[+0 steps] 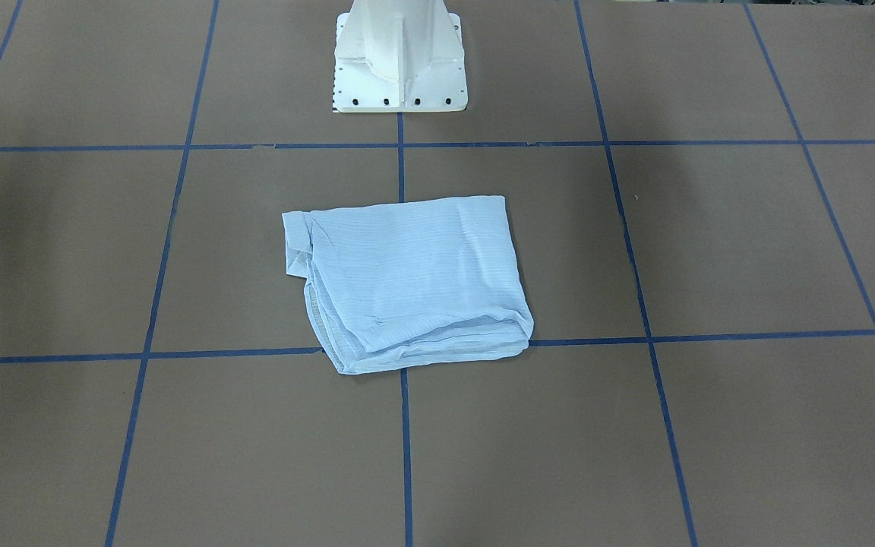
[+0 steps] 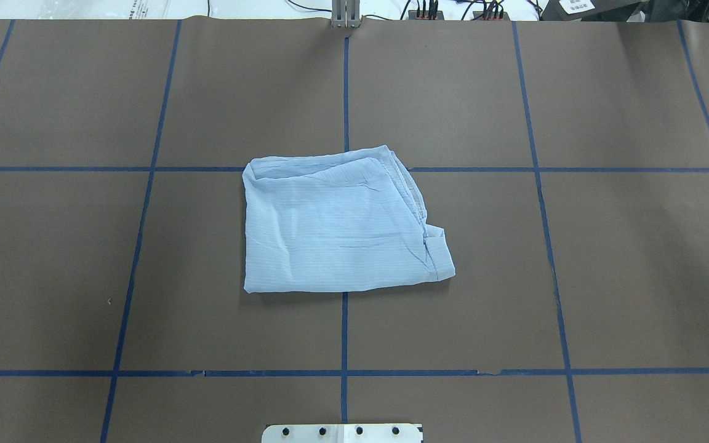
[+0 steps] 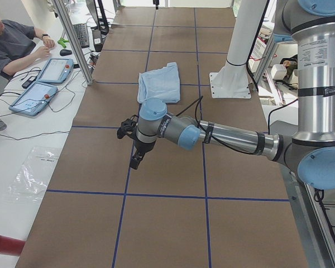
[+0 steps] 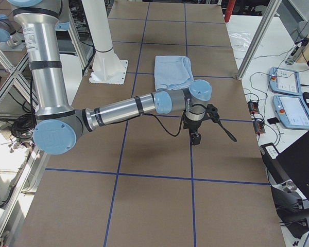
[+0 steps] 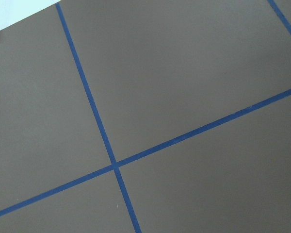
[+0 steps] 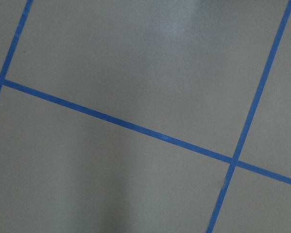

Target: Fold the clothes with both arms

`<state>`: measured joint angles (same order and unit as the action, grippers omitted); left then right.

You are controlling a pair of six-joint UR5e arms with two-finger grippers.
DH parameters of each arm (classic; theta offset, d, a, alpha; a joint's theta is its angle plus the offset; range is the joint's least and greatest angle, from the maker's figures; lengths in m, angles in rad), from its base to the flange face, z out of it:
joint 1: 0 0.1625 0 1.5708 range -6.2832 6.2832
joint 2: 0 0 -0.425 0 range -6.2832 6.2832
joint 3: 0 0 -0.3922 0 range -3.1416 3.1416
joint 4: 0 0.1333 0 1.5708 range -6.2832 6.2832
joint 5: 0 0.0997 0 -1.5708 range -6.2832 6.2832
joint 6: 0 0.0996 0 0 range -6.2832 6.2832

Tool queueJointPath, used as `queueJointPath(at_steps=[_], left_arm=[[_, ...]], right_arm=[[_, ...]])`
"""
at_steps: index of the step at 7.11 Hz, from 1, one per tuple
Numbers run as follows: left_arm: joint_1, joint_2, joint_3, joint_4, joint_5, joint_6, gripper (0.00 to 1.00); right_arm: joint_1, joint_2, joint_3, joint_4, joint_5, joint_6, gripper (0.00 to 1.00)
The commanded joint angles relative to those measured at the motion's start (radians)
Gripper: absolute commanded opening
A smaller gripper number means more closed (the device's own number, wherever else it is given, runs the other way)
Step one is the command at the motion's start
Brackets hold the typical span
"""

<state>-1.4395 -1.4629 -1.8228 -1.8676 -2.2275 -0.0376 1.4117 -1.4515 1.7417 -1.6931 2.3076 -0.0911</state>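
The light-blue shirt [image 1: 415, 281] lies folded into a rough rectangle at the middle of the brown table [image 2: 625, 258], also seen as the shirt [image 3: 159, 84] and the shirt [image 4: 172, 72] in the side views. No gripper touches it. My left gripper [image 3: 135, 162] hangs over bare table well to the shirt's left, pointing down; whether it is open or shut I cannot tell. My right gripper [image 4: 195, 138] hangs over bare table off the shirt's other side; its state I cannot tell either. Both wrist views show mostly table and blue tape lines.
The white pedestal base [image 1: 399, 68] stands behind the shirt. A seated person [image 3: 11, 44] and two teach pendants [image 3: 44, 84] are at a side desk beyond the table's far edge. Aluminium frame posts [image 3: 72, 39] stand along that edge.
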Motion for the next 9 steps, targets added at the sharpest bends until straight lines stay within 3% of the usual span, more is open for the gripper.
queueJointPath(at_steps=[1, 2, 4, 9], left_arm=[[-0.022, -0.005, 0.083, -0.042, -0.004, -0.004, 0.99], [-0.024, 0.015, 0.068, 0.011, -0.009, -0.005, 0.99], [-0.039, 0.022, 0.047, 0.157, -0.072, -0.002, 0.99], [-0.101, 0.039, 0.054, 0.166, -0.08, 0.034, 0.99]], right_arm=[[0.004, -0.041, -0.001, 0.001, 0.012, 0.001, 1.0], [0.022, -0.065, 0.007, 0.001, 0.074, 0.002, 1.0], [0.076, -0.075, -0.001, -0.002, 0.114, 0.002, 1.0], [0.156, -0.171, -0.013, -0.007, 0.115, 0.001, 1.0]])
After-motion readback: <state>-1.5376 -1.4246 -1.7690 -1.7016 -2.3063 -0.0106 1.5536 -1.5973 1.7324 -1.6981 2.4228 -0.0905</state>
